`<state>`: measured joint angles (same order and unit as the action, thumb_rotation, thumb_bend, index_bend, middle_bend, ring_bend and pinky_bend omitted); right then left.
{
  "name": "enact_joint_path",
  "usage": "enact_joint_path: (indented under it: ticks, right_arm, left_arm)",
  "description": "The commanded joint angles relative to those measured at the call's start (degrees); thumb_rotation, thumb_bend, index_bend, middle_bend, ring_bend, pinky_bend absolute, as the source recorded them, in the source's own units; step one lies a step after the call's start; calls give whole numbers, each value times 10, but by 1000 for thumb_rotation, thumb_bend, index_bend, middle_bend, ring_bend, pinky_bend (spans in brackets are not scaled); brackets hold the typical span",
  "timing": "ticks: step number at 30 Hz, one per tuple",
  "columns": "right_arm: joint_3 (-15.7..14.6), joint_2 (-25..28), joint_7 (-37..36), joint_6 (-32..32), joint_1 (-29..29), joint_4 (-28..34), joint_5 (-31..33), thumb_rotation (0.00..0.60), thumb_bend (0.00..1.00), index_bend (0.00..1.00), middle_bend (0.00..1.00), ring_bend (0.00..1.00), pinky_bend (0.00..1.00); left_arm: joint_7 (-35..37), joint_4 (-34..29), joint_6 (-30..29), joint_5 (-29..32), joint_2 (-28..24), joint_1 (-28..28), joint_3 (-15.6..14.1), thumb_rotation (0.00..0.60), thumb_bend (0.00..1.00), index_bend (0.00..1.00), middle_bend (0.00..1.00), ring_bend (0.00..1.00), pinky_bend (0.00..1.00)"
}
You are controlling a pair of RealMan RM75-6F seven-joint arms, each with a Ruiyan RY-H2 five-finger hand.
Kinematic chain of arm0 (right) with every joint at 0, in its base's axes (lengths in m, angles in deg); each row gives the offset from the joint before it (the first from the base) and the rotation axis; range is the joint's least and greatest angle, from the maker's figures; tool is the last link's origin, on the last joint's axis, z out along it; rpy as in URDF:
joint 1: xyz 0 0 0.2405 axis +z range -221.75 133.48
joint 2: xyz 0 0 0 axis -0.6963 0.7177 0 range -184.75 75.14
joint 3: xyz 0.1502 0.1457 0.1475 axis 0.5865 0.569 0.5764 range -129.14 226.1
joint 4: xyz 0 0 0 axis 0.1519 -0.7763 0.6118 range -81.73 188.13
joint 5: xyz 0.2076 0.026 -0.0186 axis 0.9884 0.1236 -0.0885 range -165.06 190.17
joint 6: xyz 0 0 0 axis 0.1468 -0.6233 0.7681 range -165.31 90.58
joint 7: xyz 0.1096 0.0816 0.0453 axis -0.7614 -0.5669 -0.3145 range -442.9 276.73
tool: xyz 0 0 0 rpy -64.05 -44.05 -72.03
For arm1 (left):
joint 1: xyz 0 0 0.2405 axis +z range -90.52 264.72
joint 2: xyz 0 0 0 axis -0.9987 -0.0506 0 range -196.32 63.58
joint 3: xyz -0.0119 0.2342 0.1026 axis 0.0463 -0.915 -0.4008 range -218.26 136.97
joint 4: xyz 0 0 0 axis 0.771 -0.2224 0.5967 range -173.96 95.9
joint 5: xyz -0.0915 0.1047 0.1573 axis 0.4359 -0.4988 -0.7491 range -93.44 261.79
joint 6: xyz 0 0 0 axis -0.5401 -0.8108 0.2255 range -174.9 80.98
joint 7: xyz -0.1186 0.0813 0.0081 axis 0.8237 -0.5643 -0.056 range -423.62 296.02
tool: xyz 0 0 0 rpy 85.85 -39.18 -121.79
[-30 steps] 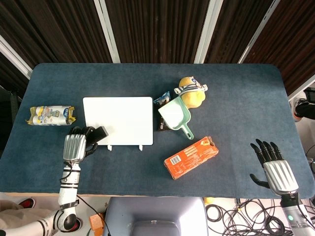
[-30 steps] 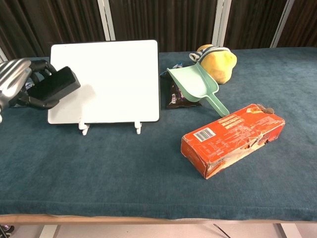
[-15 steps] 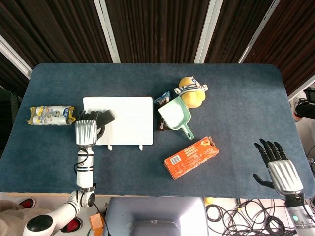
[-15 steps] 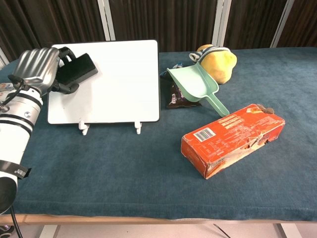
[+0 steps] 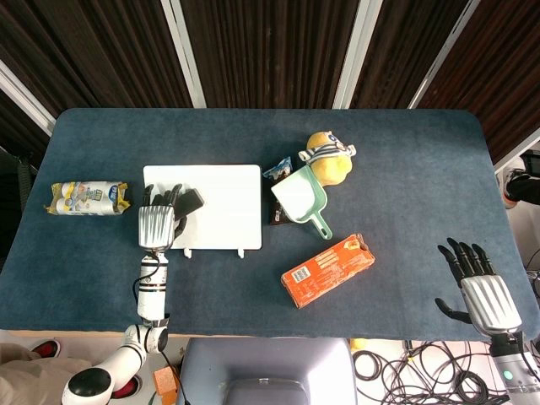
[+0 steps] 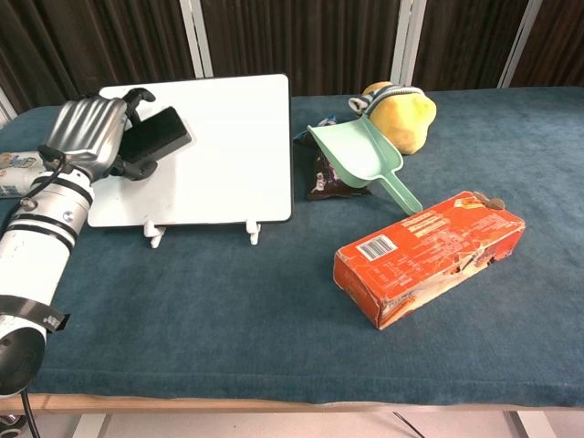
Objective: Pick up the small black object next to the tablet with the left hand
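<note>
Letting go of flat matte black object [image 6: 157, 137] | left hand [image 6: 88, 134] metallic, fingers opening round it | right hand [image 5: 483, 291] fingers spread, empty

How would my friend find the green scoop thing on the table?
Start at the big white tablet standing on the blue table and look just to its right. The mint-green scoop lies there between a dark snack packet and a yellow plush toy. It alone is pale green with a handle.

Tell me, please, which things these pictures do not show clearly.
- Dark snack packet: both views, mostly hidden under the mint-green plastic scoop.
- Right hand: head view only; chest view misses it.
- Small black rectangular object: chest view, one end hidden by the left hand.
</note>
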<state>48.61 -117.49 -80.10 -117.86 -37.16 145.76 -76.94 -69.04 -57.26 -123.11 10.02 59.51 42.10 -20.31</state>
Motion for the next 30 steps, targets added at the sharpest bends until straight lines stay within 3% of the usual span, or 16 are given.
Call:
enact_joint_path:
  ticks: [1, 6, 10, 13, 22, 30]
  right_arm:
    - [0, 0, 0, 0, 0, 1, 0, 600, 158, 0, 0, 0, 0]
    - [1, 0, 0, 0, 0, 1, 1, 600, 159, 0, 0, 0, 0]
    - [1, 0, 1, -2, -1, 1, 1, 600, 158, 0, 0, 0, 0]
    - [1, 0, 1, -3, -2, 1, 0, 600, 158, 0, 0, 0, 0]
    - [1, 0, 2, -5, -3, 1, 0, 600, 158, 0, 0, 0, 0]
    - [1, -4, 11, -8, -4, 1, -1, 600, 158, 0, 0, 0, 0]
  left_arm:
    - [-7, 1, 5, 3, -3, 0, -2, 600, 275, 94, 436, 334, 141]
    - [-2, -9, 2, 5, -5, 1, -4, 565, 254, 75, 370, 277, 128]
    - [3, -14, -4, 1, -6, 2, -9, 444, 239, 73, 339, 250, 122]
    - [3, -18, -6, 1, -7, 3, -11, 410, 237, 73, 321, 236, 120]
    - [-8, -47, -25, -3, -20, 15, -19, 377, 221, 29, 137, 105, 112]
    - [-51, -157, -88, -25, -70, 51, -38, 354, 212, 0, 39, 43, 113]
